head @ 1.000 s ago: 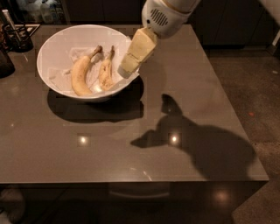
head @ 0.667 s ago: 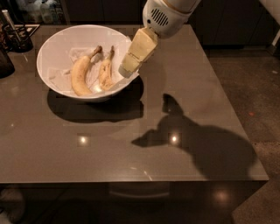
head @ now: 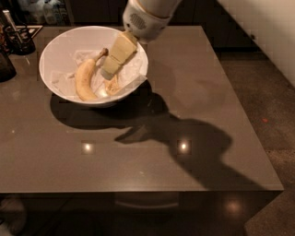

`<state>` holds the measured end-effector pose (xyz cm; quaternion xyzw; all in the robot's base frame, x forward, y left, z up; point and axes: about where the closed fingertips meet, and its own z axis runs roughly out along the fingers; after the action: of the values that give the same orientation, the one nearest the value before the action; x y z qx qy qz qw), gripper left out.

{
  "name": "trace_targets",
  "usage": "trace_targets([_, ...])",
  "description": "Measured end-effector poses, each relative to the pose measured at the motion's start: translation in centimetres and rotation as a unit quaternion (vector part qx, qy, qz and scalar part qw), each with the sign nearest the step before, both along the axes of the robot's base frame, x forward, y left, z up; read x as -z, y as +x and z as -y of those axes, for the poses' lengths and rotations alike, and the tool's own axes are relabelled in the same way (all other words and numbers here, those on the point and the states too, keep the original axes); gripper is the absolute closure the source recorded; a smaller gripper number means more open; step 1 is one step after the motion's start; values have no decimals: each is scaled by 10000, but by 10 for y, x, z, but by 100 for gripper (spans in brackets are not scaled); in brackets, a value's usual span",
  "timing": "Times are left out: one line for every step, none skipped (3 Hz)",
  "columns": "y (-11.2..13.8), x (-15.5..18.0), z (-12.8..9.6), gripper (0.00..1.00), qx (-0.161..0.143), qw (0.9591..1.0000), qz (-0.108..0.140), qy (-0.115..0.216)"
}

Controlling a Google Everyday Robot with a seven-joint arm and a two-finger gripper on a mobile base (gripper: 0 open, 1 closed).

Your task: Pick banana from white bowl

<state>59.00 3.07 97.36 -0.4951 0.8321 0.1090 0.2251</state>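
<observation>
While the gripper (head: 109, 73) hangs above the white bowl (head: 54, 47) with the banana (head: 85, 79), it pinches nothing.

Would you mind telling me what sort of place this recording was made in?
Probably a kitchenette or break area: a glossy dark table, a white bowl with the gripper above it, and dark cabinets behind.

Matt cream pincer (head: 109, 73) above smooth white bowl (head: 51, 51) on glossy table (head: 207, 92).
</observation>
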Motion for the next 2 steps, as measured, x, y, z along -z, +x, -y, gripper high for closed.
trace_targets([16, 16, -21, 0, 28, 9994, -189, -279])
trace_targets([24, 29, -27, 0, 114, 9982, -383, -454])
